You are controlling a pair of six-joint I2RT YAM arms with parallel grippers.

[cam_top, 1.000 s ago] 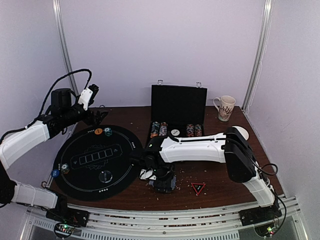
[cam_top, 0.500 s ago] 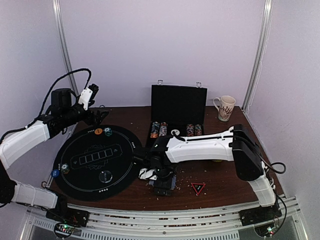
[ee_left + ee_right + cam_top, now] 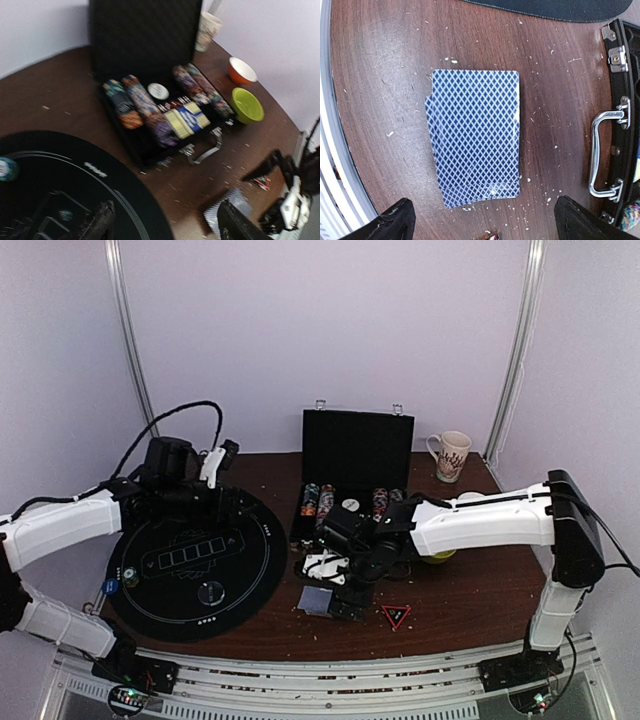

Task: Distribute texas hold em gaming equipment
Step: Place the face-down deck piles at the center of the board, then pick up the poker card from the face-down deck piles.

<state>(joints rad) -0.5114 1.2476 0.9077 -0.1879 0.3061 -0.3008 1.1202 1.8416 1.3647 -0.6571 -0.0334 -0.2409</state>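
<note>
A blue-backed deck of cards [image 3: 318, 600] lies flat on the brown table just off the mat; it fills the right wrist view [image 3: 475, 137]. My right gripper [image 3: 350, 588] hangs open above and just right of it, fingers [image 3: 395, 222] wide apart and empty. My left gripper [image 3: 236, 507] is open and empty over the far right edge of the round black mat [image 3: 190, 560]. On the mat lie a blue chip [image 3: 110, 586], a clear disc [image 3: 211, 591] and a teal chip [image 3: 6, 168]. The open black case [image 3: 355, 455] holds rows of chips [image 3: 135, 102] and a white disc [image 3: 158, 91].
A red triangle marker [image 3: 396, 616] lies right of the deck. A yellow-green bowl [image 3: 247, 105], an orange bowl [image 3: 242, 71] and a patterned mug [image 3: 450, 455] stand at the right. The case handle [image 3: 602, 150] sticks out towards the deck. Crumbs dot the table.
My right gripper has drawn back to the right, leaving the deck uncovered on the table. My left arm has swung right, from the far left to over the mat's far edge.
</note>
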